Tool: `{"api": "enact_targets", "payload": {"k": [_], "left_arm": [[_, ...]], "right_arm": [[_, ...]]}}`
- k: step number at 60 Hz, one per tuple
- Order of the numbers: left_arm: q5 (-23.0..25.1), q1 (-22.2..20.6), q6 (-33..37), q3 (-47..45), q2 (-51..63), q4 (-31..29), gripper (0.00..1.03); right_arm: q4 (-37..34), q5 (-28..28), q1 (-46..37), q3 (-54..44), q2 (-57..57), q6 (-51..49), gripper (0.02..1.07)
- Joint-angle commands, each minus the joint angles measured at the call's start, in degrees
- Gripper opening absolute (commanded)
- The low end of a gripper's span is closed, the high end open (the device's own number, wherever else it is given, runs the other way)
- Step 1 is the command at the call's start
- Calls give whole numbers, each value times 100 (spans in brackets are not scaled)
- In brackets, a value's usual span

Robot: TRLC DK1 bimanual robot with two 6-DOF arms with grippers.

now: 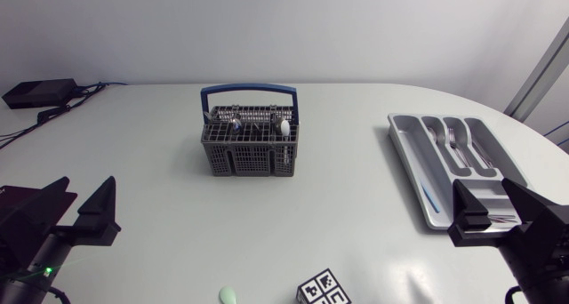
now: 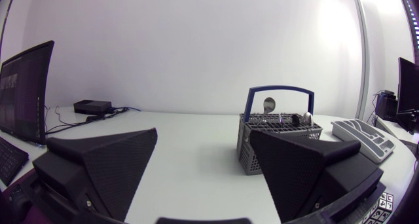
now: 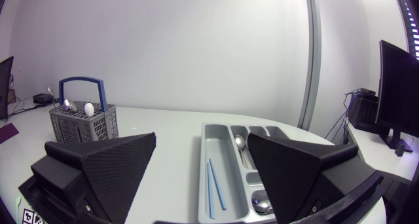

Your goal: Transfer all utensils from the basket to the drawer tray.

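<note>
Left gripper (image 1: 87,190), right gripper (image 1: 487,196): fingers released, empty. Basket (image 1: 249,162) on bench (image 1: 356,117) holds spoons (image 1: 284,125); drawer tray (image 1: 404,153) near right gripper.

A small cube printed with black-and-white square markers (image 1: 322,288) is sitting at the near edge of the smooth white table (image 1: 356,206), and a small pale green rounded object (image 1: 228,295) is lying near it, apart from it and partly cut off. A flat black box (image 1: 40,92) is resting at the table's far left corner, with dark cables (image 1: 53,115) trailing from it.
</note>
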Motion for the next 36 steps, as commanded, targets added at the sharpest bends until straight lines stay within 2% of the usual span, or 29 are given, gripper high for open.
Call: {"api": "enact_targets", "payload": {"k": [1,13,26,31,36], "left_arm": [[-62,72,42,13,-28,-124,99],[-62,99,-63,365,438,-141,99],[-62,116,-309,1314,2170,-212,96],[-62,134,-362,1964,3295,-563,96],[-62,99,-90,2562,4288,-915,96]], "right_arm": [[-2,16,128,48,-16,-33,102],[165,87,321,329,449,-24,102],[183,113,567,1120,1900,239,102],[-46,421,1139,1603,2532,275,102],[-696,640,1587,2289,3350,275,102]]}}
